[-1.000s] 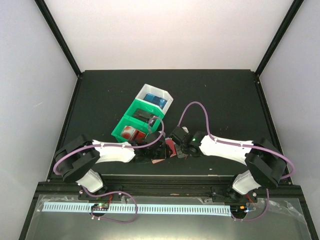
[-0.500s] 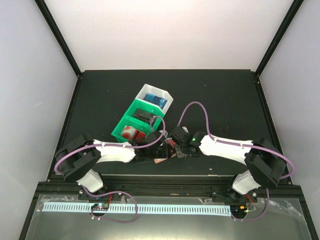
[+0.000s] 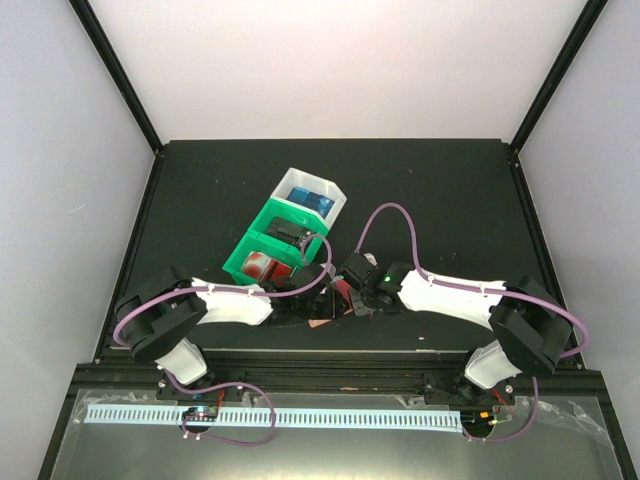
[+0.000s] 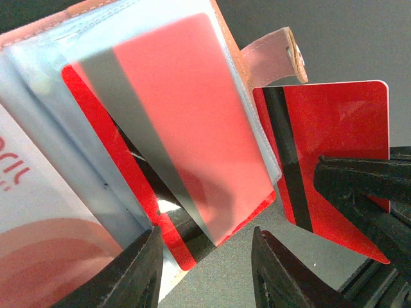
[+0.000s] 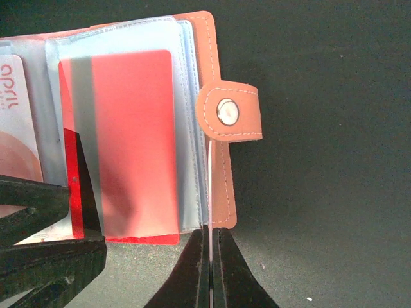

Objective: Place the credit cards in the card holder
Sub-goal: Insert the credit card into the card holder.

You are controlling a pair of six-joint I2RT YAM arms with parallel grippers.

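The brown card holder (image 5: 221,173) lies open on the black table, its snap tab (image 5: 228,112) to the right. A red credit card (image 5: 131,141) sits in a clear sleeve, its lower edge sticking out. My right gripper (image 5: 210,230) is shut on a second red credit card (image 4: 334,141), held on edge beside the holder's outer flap. My left gripper (image 4: 207,231) is open, its fingers either side of the sleeved card's protruding corner (image 4: 176,247). In the top view both grippers meet over the card holder (image 3: 340,298).
A green bin (image 3: 262,258) and a white bin (image 3: 312,195) with small items stand just behind the holder. The table's near edge (image 3: 330,345) runs close below the grippers.
The left gripper's jaws have narrowed a little and the left arm has edged rightwards toward the holder. The right gripper has stayed shut on its card.
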